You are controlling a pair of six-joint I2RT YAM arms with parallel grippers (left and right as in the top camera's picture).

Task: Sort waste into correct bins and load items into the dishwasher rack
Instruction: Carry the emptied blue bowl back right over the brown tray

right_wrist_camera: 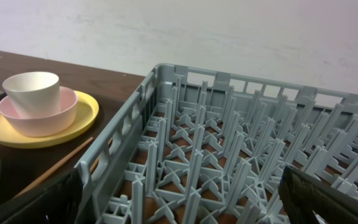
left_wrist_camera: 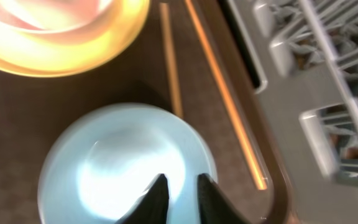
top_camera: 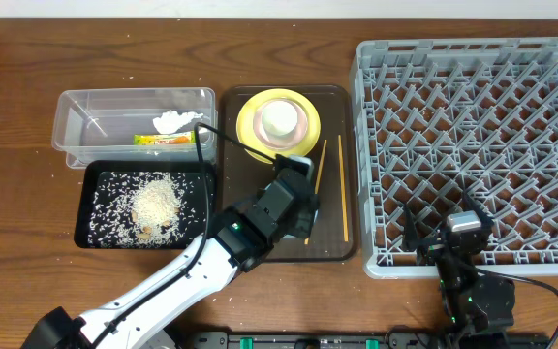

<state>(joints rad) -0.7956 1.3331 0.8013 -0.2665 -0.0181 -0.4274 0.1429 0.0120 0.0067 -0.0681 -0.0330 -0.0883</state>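
My left gripper (top_camera: 296,194) hangs over the brown tray. In the left wrist view its jaws (left_wrist_camera: 182,183) are narrowly closed at the near side of the light blue bowl (left_wrist_camera: 123,162); the arm hides the bowl in the overhead view. The yellow plate (top_camera: 250,121) holds the pinkish bowl (top_camera: 308,121) and the white cup (top_camera: 279,116). Two chopsticks (top_camera: 343,189) lie on the tray's right side. My right gripper (top_camera: 463,228) is open and empty over the front edge of the grey dishwasher rack (top_camera: 473,58).
The clear tub (top_camera: 95,107) holds the tissue (top_camera: 172,119) and the wrapper (top_camera: 163,140). The black tray (top_camera: 100,174) holds a heap of rice (top_camera: 155,202). The brown tray (top_camera: 332,247) sits between the bins and the rack.
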